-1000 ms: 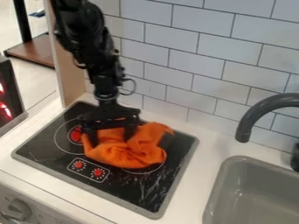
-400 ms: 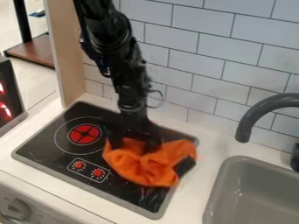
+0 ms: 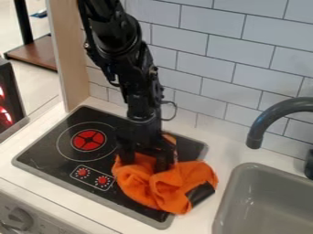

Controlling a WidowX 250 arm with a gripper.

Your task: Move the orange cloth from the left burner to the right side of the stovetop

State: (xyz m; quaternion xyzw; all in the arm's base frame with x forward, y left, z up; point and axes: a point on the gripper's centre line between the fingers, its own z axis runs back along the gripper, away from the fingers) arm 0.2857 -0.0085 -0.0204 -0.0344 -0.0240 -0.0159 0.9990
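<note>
My gripper's (image 3: 145, 163) fingers stand spread, set into an orange cloth (image 3: 148, 185), which probably bunches because they press on it. The cloth spills over the cooktop's (image 3: 49, 156) right edge, near its front corner, onto the counter (image 3: 194, 220).

A toy kitchen: a black stovetop (image 3: 66, 164) with red burner markings is set in a white table (image 3: 211, 155), beside a grey sink (image 3: 229, 201) and curved faucet (image 3: 264, 119).
</note>
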